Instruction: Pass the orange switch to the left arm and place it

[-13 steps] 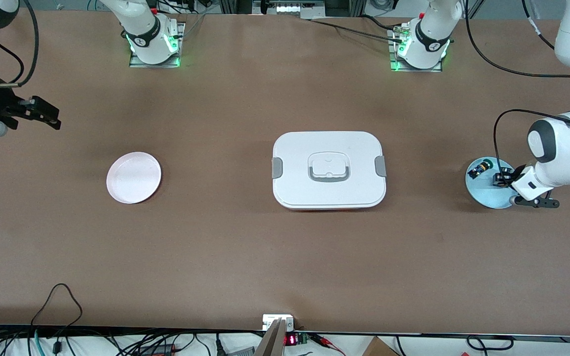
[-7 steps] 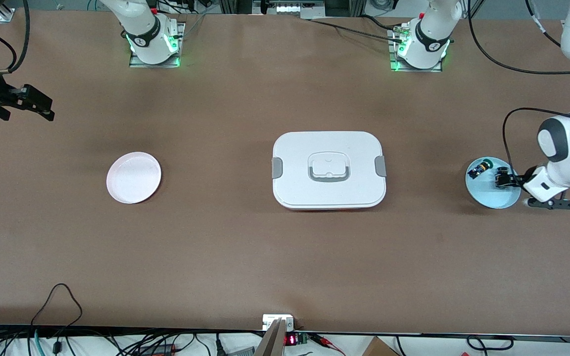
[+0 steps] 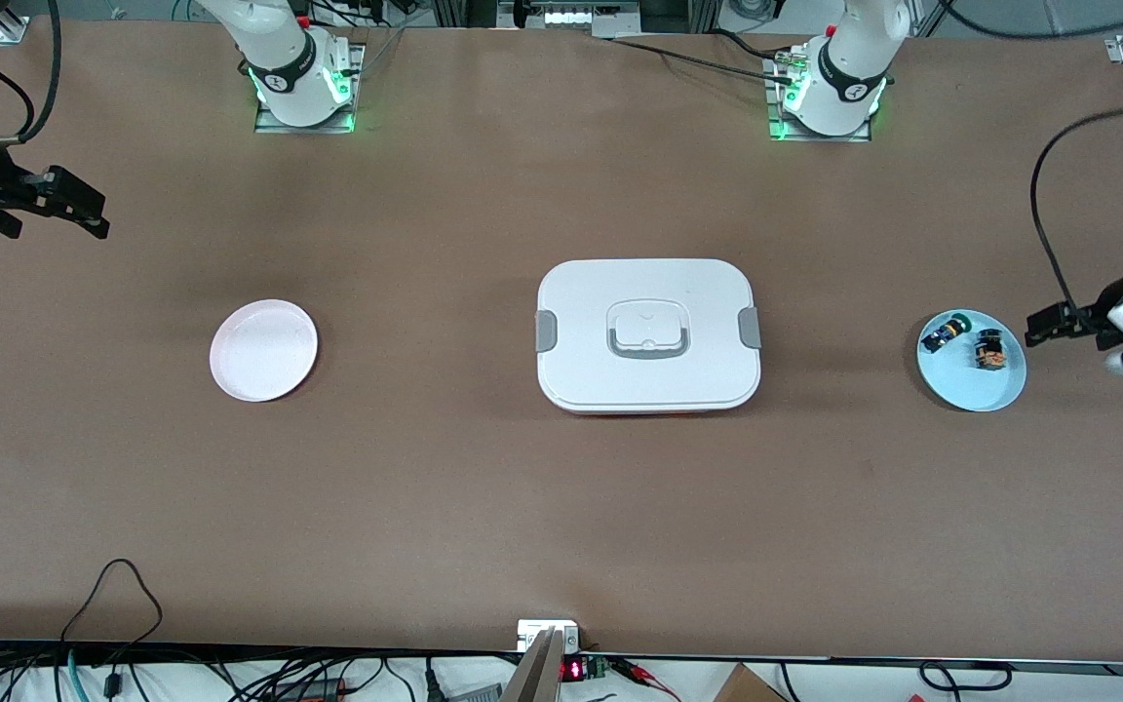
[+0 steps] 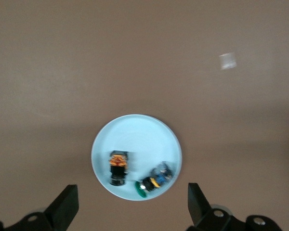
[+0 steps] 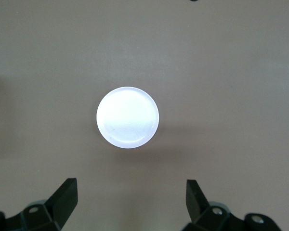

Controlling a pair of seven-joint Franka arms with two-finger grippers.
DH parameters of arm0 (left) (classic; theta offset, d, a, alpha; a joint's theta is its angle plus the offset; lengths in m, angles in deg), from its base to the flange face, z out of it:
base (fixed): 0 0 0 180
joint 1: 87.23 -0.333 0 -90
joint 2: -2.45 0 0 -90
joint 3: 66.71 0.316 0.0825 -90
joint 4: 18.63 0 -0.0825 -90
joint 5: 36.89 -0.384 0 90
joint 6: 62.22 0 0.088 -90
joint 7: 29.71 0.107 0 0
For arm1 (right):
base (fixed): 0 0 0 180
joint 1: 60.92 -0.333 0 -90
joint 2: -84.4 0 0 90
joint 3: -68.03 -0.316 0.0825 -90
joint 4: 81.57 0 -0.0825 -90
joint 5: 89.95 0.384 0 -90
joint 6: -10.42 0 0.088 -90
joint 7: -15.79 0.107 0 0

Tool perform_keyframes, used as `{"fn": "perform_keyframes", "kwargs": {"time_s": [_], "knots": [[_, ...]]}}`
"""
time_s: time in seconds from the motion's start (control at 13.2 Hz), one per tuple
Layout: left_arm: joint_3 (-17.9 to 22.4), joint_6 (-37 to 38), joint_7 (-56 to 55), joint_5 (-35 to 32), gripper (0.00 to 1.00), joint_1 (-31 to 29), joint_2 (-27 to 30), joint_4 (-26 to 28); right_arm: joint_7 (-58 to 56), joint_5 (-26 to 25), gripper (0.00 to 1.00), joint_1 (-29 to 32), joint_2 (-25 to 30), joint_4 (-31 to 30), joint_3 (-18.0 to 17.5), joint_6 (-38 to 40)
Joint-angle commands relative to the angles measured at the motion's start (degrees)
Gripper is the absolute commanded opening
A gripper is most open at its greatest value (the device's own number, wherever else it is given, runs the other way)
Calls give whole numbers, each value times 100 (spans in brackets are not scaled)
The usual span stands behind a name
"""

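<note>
The orange switch lies on a light blue plate toward the left arm's end of the table, beside a blue-and-black switch with a green cap. My left gripper is open and empty, up in the air just off the plate's edge. In the left wrist view the orange switch and the plate show ahead of the open left gripper. The white box stands at mid-table. My right gripper is open and empty, waiting at the right arm's end.
A white round plate lies between the box and the right arm's end; it also shows in the right wrist view ahead of the open right gripper. Cables run along the table's edge nearest the camera.
My left gripper has pulled back from over the blue plate toward the table's end, uncovering the orange switch, which stays on the plate. The right gripper rose slightly, then held still.
</note>
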State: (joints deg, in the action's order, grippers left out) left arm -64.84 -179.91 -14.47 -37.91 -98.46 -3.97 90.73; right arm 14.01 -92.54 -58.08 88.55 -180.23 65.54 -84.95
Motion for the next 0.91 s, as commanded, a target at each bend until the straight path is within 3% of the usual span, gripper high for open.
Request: {"fn": "perform_keyframes", "kwargs": {"time_s": [0.0, 0.15, 0.38, 0.83], "knots": [[32, 744, -527, 137, 100, 383, 596, -141, -15, 91, 100, -47, -38, 277, -59, 106], [41, 1684, -1177, 137, 100, 708, 685, -763, 3, 92, 100, -91, -12, 286, -50, 193], [33, 2425, -1444, 146, 100, 982, 711, -1564, 29, 92, 100, -100, 6, 496, -67, 632], [50, 2541, -1435, 146, 100, 1070, 835, -1645, 29, 92, 100, -65, -73, 708, -32, 712]]}}
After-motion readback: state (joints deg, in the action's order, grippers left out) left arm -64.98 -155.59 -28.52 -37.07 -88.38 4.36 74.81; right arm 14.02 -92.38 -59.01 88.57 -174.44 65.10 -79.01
